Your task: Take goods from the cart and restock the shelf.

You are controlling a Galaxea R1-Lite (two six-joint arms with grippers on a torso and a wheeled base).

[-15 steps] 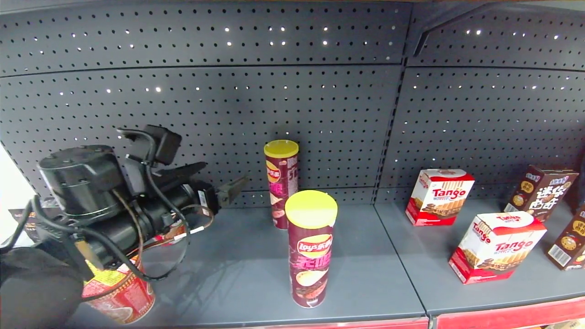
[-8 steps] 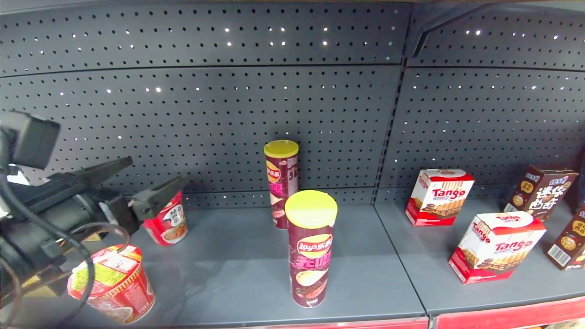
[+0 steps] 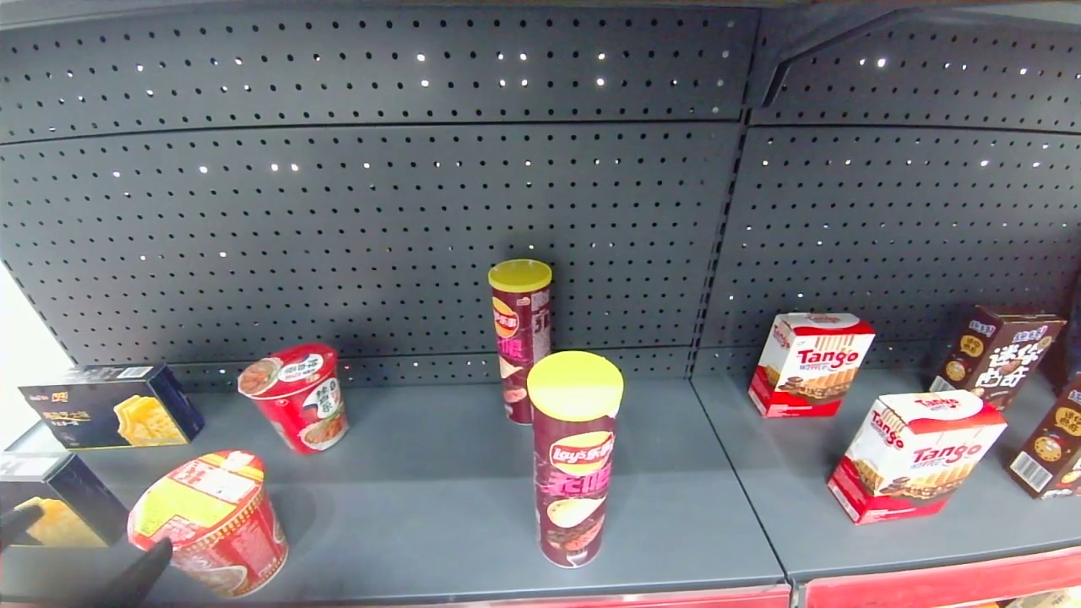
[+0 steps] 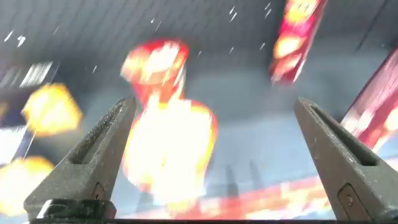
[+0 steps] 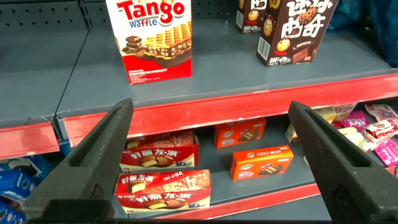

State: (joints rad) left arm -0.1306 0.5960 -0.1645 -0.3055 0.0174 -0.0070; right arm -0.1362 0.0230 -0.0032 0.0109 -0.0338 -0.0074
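Note:
On the grey shelf (image 3: 422, 498) stand two red cup noodles, one at the front left (image 3: 211, 523) and one tilted near the back panel (image 3: 296, 397). Two maroon chip cans with yellow lids stand mid-shelf, front (image 3: 574, 456) and rear (image 3: 518, 338). My left gripper (image 3: 80, 549) sits low at the shelf's front left corner, beside the front cup, open and holding nothing. In the left wrist view the left gripper (image 4: 214, 104) frames a blurred red cup (image 4: 168, 149) beyond it. My right gripper (image 5: 209, 109) is open and empty, facing the shelf's red front edge (image 5: 186, 115).
Two dark blue boxes (image 3: 110, 405) (image 3: 46, 507) stand at the far left. Waffle boxes (image 3: 811, 363) (image 3: 916, 456) and brown boxes (image 3: 996, 346) occupy the right bay. The perforated back panel (image 3: 422, 211) closes the rear. A lower shelf holds red and orange boxes (image 5: 161, 186).
My left arm has drawn back from the shelf toward the lower left. The rear cup noodle and the blue boxes it hid are uncovered.

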